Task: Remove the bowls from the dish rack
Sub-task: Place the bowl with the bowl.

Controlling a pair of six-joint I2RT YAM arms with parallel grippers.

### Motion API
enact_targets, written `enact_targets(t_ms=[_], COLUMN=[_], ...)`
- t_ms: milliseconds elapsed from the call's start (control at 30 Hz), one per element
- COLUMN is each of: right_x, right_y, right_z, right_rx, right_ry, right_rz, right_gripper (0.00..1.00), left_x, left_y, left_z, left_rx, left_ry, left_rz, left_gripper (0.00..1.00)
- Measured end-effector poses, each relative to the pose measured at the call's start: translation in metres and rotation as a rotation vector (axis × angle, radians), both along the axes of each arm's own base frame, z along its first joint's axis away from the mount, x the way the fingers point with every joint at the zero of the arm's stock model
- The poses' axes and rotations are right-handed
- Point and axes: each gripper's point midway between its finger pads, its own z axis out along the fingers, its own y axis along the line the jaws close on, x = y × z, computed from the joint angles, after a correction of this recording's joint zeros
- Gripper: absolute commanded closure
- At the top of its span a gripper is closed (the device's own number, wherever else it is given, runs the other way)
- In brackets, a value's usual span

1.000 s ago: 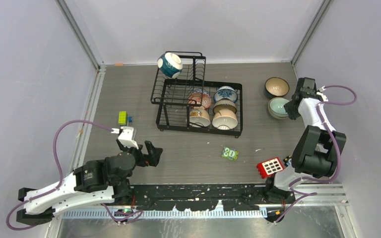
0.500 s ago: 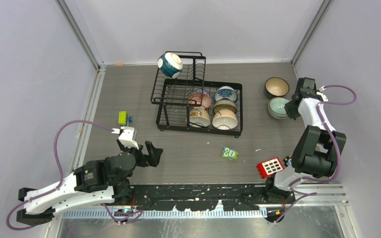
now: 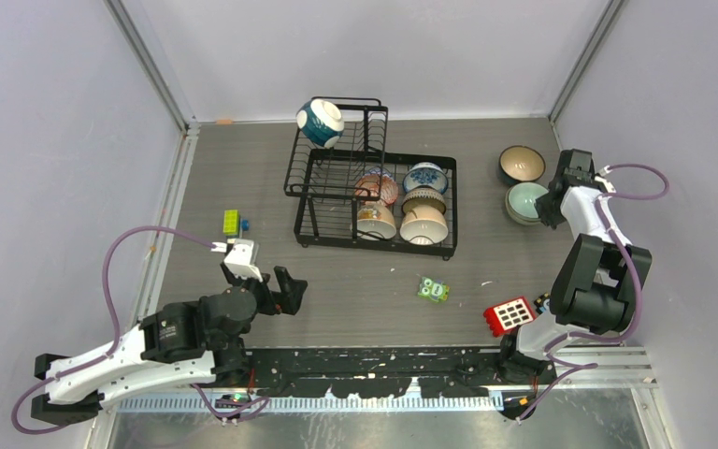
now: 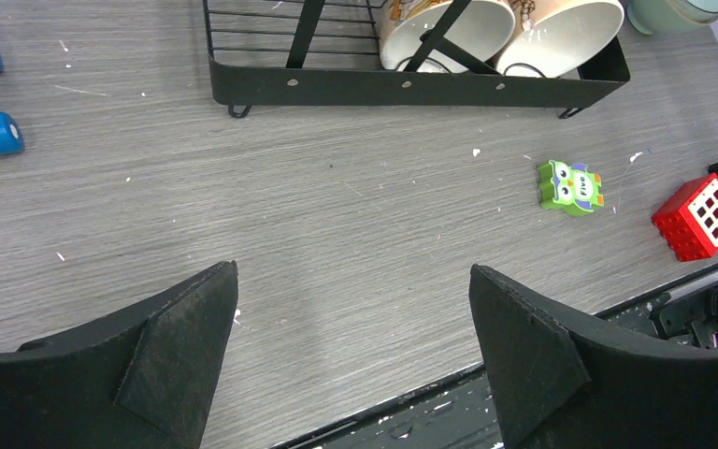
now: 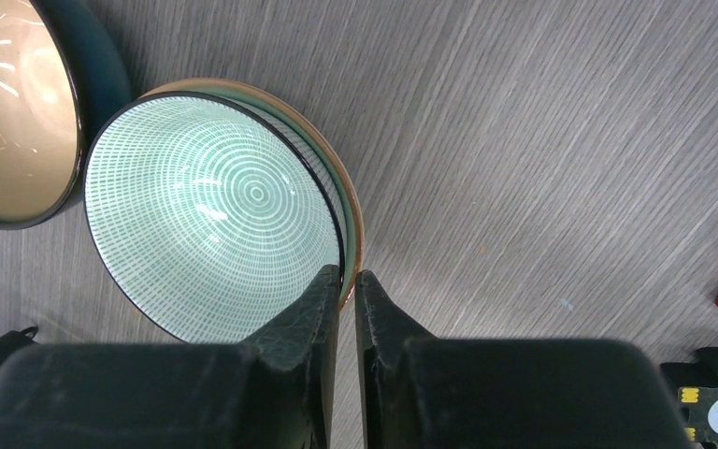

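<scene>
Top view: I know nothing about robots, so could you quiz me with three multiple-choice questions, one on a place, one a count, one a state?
1. Relative to the rack, the teal bowl is: A inside it; B to its right; C to its left.
2. Bowls on the rack's upper tier: A none; B one; C three.
3. The left jaws are: A wide open; B shut on a bowl; C shut on a block.
Answers: B, it stands on the table beside the mint bowl; B, only the blue-patterned bowl sits there; A, they gape with nothing between.
</scene>
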Motion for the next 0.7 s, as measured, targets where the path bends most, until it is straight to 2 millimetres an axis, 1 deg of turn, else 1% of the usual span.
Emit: enact_targets(t_ms=[233,333,500,533,633,700], right_x=[0.0,0.0,-0.002,-0.003,-0.006,-0.004], right_y=[-0.001,-0.001,-0.001,-0.001,0.002,0.003], right_z=[-0.001,-0.001,0.0,0.0,0.01,0.027], right_rx=[0.001,0.001,-0.001,-0.001,-0.007,-0.031], right_ry=[0.001,0.001,0.007,0.008,0.004,-0.018], right_rz=[-0.002,-0.002,0.0,0.0,0.003,0.01], right_gripper=[0.79,0.7,0.51,0.49,0.46,0.46], left_x=[0.0,0.0,0.0,0.0,0.0,0.0], left_y=[0.0,0.0,0.0,0.0,0.0,0.0], left_z=[0.0,0.0,0.0,0.0,0.0,0.0], left_rx=[0.002,0.002,0.002,0.002,0.002,0.003], left_ry=[0.001,0.001,0.001,0.001,0.001,0.0], left_rz=[0.0,0.0,0.0,0.0,0.0,0.0], left_gripper=[0.05,0.05,0.05,0.05,0.05,0.05])
